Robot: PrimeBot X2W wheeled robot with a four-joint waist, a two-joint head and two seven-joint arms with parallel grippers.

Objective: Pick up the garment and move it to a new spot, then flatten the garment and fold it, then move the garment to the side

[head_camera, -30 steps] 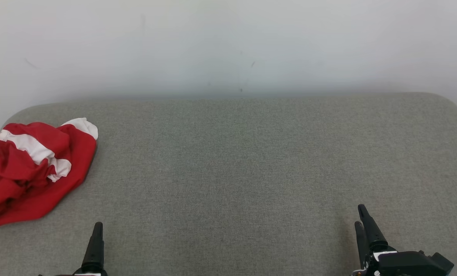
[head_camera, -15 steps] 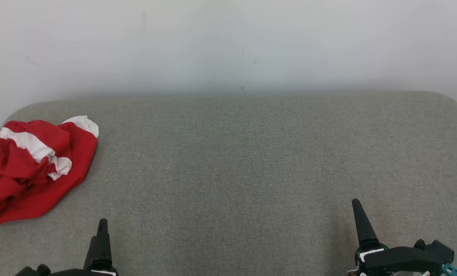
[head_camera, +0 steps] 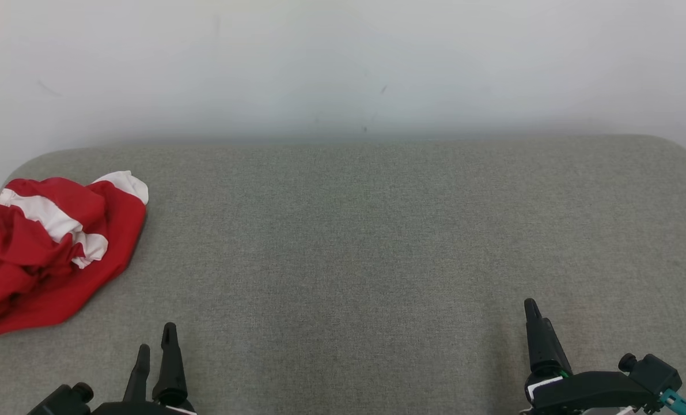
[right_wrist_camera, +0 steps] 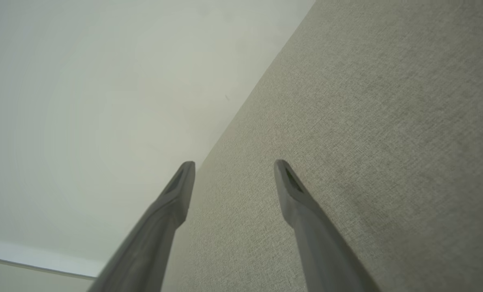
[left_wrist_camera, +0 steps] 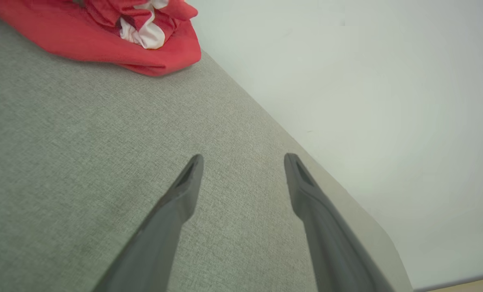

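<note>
The garment (head_camera: 43,248) is a crumpled red piece with white stripes, heaped at the far left of the grey fabric surface (head_camera: 354,242); the left wrist view shows the garment (left_wrist_camera: 115,32) at its top left. My left gripper (head_camera: 156,338) stands open at the lower left, well short of the garment and to its right, with nothing between its fingers (left_wrist_camera: 184,190). At the lower right my right gripper (head_camera: 531,314) hovers over bare fabric, its two visible fingers pointing up. In the right wrist view the right gripper (right_wrist_camera: 234,166) is open and holds nothing.
A pale wall (head_camera: 343,63) rises directly behind the grey surface. The surface has rounded far corners at left (head_camera: 26,167) and right (head_camera: 682,153). A strip of floor (right_wrist_camera: 18,275) shows past the edge in the right wrist view.
The left gripper has risen a little and turned, so both its fingers now show. The right gripper has rolled and edged slightly left. The garment lies as before; the camera has shifted slightly.
</note>
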